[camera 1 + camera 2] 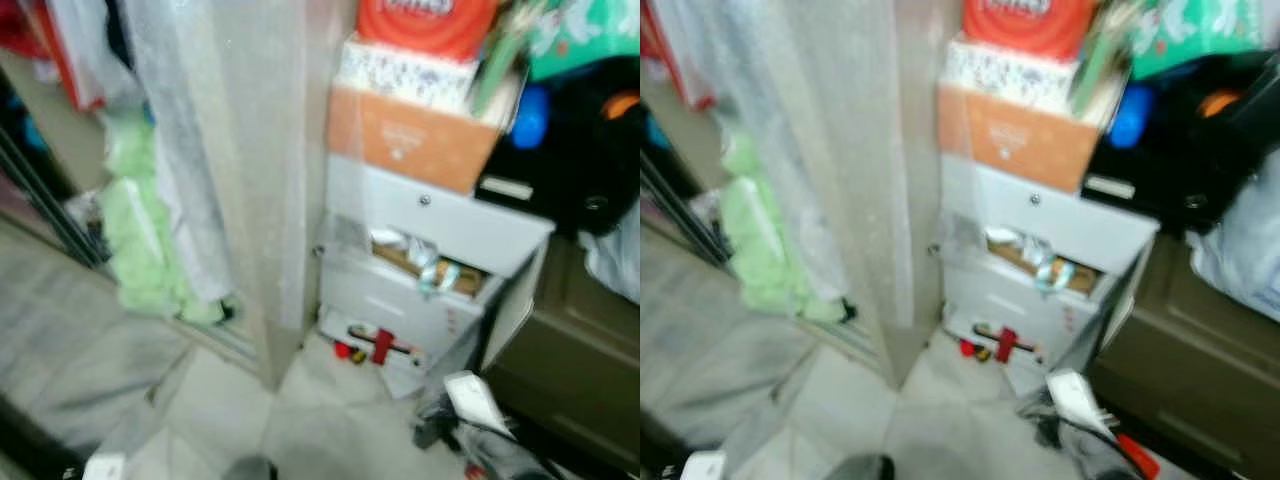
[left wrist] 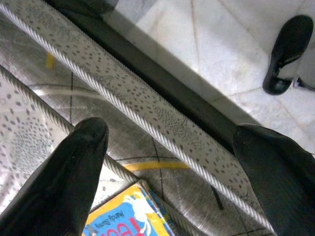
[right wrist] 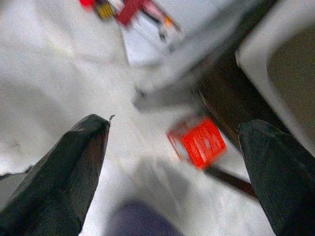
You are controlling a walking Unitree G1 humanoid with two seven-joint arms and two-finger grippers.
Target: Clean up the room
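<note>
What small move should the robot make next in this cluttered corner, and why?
Probably lower the right tool, fingers open, towards the red item lying loose on the pale floor near the white drawer unit. It sits between the fingers in the wrist view, and the blur suggests pausing first.

Blurred views except the left wrist's. White drawer unit (image 1: 440, 225) stands against a pale wall corner (image 1: 270, 180), middle drawer (image 1: 425, 262) pulled out with crumpled wrappers inside. On top: orange cardboard box (image 1: 410, 138), a patterned white box (image 1: 405, 75) above that, red package (image 1: 428, 20) topmost. Blue ball-like thing (image 1: 530, 118) just beside the boxes, against black bags (image 1: 580, 150). Sheer curtain (image 1: 200, 120) hangs left of the corner, green cloth (image 1: 140, 240) bunched below it. Dark wooden cabinet (image 1: 570, 360) right of the drawers. Floor of pale tiles (image 1: 320, 420). A black shoe (image 2: 288, 51) rests on tile (wrist view), near a speckled, cord-edged mat (image 2: 123, 93).
</note>
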